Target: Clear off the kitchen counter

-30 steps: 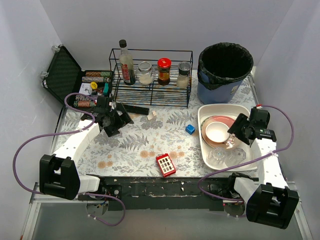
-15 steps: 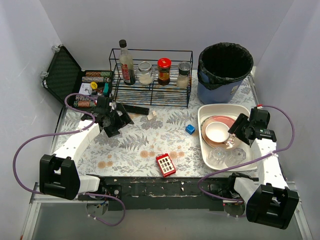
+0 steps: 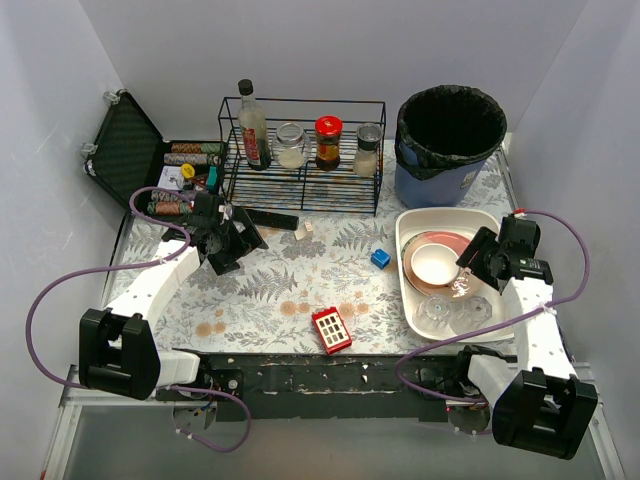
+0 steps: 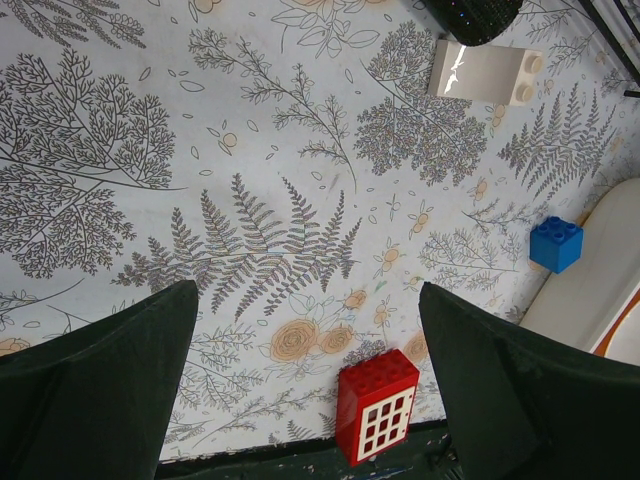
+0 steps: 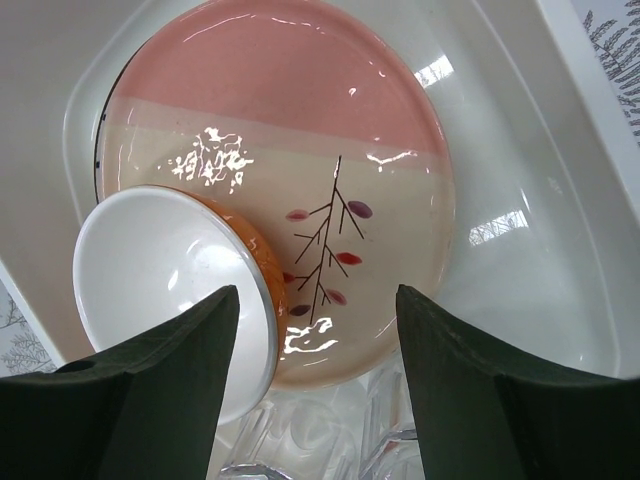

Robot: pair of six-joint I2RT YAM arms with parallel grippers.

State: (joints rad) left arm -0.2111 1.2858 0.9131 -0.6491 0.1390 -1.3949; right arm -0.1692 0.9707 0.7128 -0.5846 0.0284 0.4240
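Note:
The kitchen counter [image 3: 290, 275] is a fern-patterned tabletop with brownish printed flowers. On it lie a red window brick [image 3: 331, 329] near the front edge, a blue brick [image 3: 381, 258] and a small white brick [image 3: 306, 229]. The left wrist view shows the red brick [image 4: 378, 404], blue brick [image 4: 555, 243] and white brick [image 4: 485, 73]. My left gripper [image 3: 232, 240] is open and empty above the counter's left part. My right gripper [image 3: 472, 262] is open and empty over the white tub [image 3: 410, 222], above a pink-and-cream plate [image 5: 330, 130], an orange-rimmed bowl [image 5: 160, 280] and clear glasses [image 3: 455, 312].
A black wire rack [image 3: 303, 155] with a bottle and jars stands at the back. A bin with a black liner [image 3: 448, 140] is at the back right. An open black case [image 3: 135, 150] with small items is at the back left. A black remote [image 3: 270, 216] lies before the rack.

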